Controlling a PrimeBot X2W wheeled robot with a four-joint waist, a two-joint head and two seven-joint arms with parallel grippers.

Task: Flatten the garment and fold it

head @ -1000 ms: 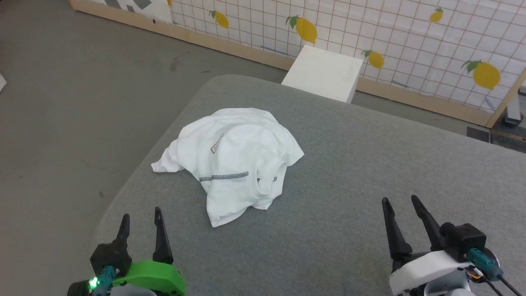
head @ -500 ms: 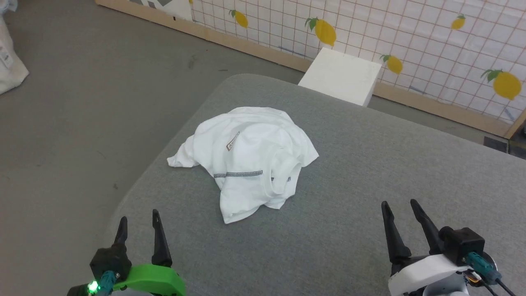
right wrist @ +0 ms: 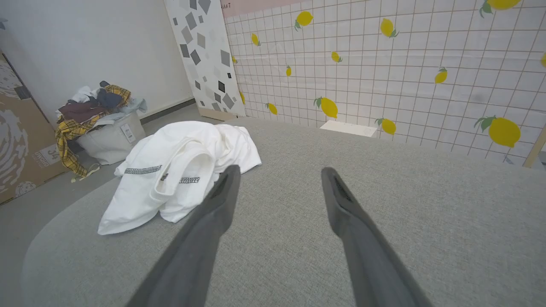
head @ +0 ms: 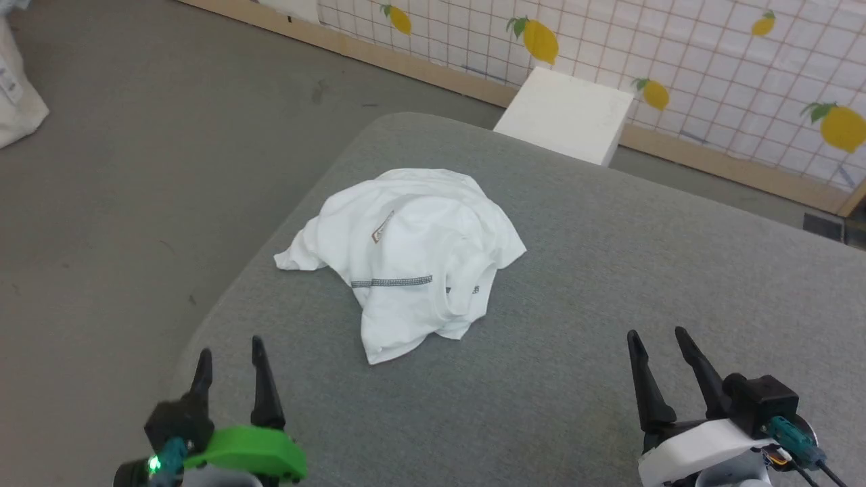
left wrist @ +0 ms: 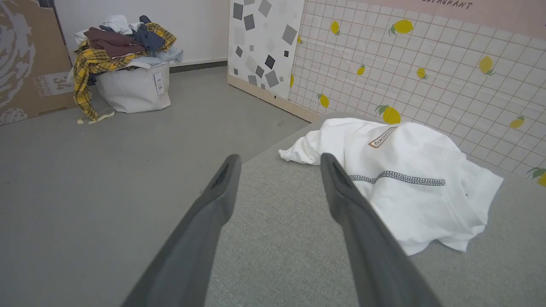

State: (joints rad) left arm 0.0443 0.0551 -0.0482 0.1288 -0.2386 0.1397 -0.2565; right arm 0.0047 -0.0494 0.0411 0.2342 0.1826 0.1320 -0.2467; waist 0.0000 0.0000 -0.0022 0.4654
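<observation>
Grey floor [head: 122,169]. Grey soft table [head: 609,270]. Tile wall [head: 710,47] with yellow lemons. White box [head: 565,111] by wall. Basket [left wrist: 132,87] full of clothes. Brown cardboard [left wrist: 25,64] beside basket.

grey padded table [head: 609,284], crumpled white garment [head: 413,257] lying on it
</observation>
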